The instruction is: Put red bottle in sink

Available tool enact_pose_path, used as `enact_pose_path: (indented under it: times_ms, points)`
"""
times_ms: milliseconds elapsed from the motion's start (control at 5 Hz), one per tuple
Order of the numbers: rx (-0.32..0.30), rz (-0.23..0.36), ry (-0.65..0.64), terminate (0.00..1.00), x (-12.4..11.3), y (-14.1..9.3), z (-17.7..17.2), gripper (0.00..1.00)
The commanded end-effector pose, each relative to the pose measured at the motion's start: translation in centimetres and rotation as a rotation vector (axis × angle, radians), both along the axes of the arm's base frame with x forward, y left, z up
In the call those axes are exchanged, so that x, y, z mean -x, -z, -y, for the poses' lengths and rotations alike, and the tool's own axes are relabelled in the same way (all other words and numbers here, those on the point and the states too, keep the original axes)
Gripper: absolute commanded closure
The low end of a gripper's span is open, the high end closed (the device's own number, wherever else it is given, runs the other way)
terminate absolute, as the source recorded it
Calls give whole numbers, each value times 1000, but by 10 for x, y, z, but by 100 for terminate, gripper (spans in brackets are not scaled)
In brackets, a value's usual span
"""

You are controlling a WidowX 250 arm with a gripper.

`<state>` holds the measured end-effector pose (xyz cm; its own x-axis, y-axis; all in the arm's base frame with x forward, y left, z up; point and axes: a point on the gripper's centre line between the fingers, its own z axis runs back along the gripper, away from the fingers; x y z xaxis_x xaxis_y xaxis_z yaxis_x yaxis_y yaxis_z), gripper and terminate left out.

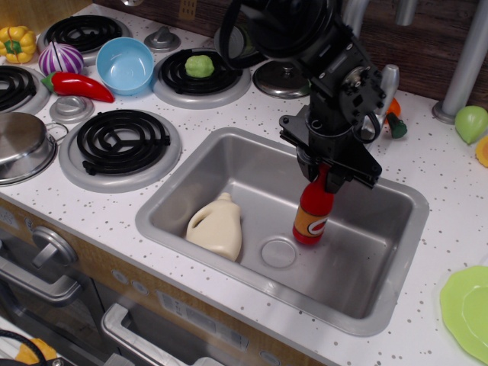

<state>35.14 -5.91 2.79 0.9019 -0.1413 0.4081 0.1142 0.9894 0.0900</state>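
The red bottle (312, 216) stands nearly upright inside the silver-grey sink (183, 229), its base at or just above the basin floor, right of the round drain (278, 252). My black gripper (325, 174) comes down from above and is shut on the bottle's neck and cap, which it hides. The arm covers the faucet behind it.
A cream jug-shaped bottle (217, 226) lies in the sink's left part. Left on the counter are black burners (120, 141), a steel pot (21, 146), a red chili pepper (78, 85), a blue bowl (125, 64). A green plate (467, 309) sits at the right edge.
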Motion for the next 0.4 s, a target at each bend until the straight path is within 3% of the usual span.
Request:
enact_pose_path:
  times_ms: [0,200]
  points:
    - [14,43,-13,0,-6,-10,-1,0]
    - [14,43,-13,100,-6,-10,-1,0]
